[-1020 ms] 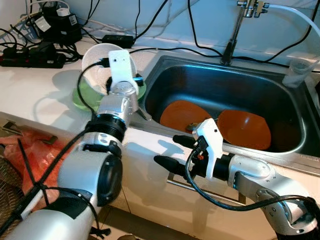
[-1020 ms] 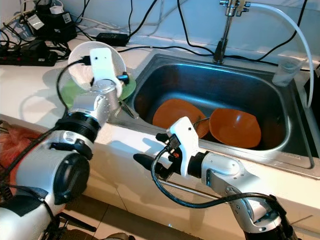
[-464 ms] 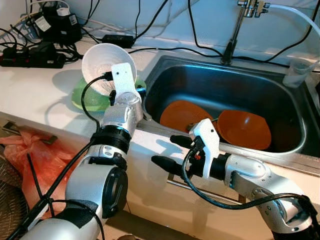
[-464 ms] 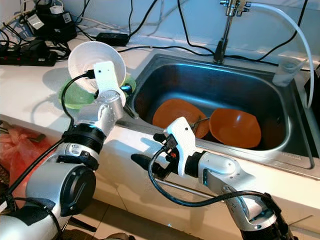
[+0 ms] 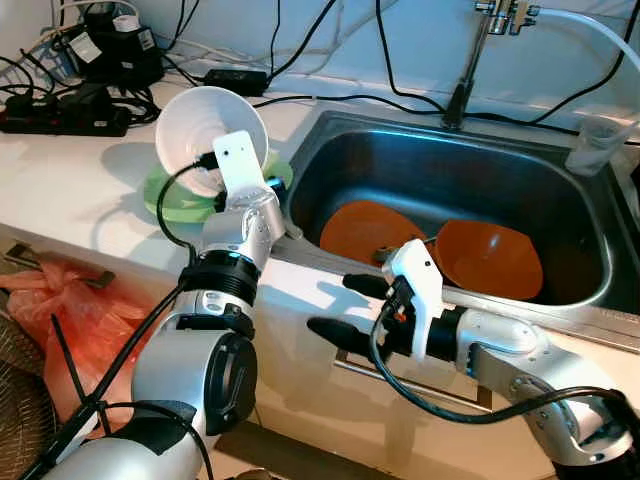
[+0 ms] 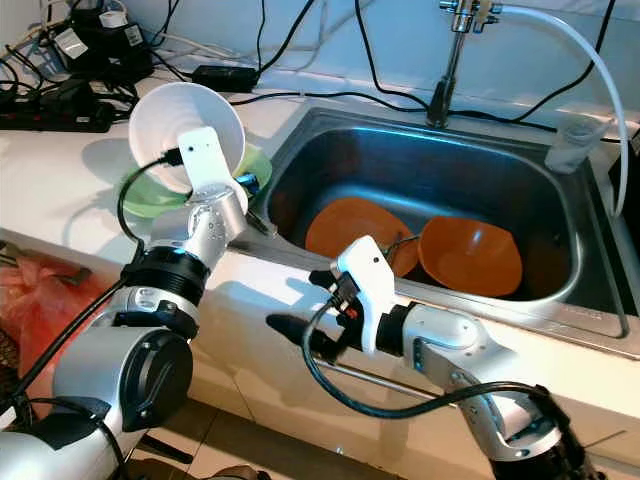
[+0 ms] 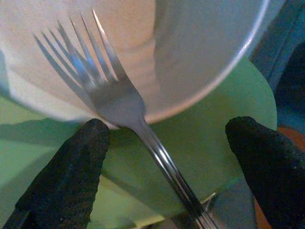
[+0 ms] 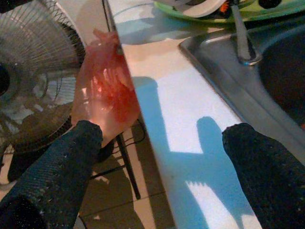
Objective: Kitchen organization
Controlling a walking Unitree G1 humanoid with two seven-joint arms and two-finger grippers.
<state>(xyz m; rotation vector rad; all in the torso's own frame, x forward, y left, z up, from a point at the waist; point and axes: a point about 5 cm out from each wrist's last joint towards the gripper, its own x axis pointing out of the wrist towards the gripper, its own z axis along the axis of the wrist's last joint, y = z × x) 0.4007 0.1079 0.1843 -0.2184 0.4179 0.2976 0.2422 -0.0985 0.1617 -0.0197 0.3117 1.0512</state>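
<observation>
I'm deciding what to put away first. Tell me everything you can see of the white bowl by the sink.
The white bowl is plain, smooth and glossy, like ceramic or plastic, and looks empty. It is tilted steeply on its side over the green plate on the counter, left of the sink. The left wrist view shows a metal fork lying across its rim, tines inside. The left claw is open around the fork, its fingers either side.

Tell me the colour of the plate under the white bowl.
Green. The plate under the bowl shows best in the left wrist view.

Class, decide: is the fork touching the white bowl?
Touching. The left wrist view shows the fork lying across the white bowl rim, tines inside.
</observation>
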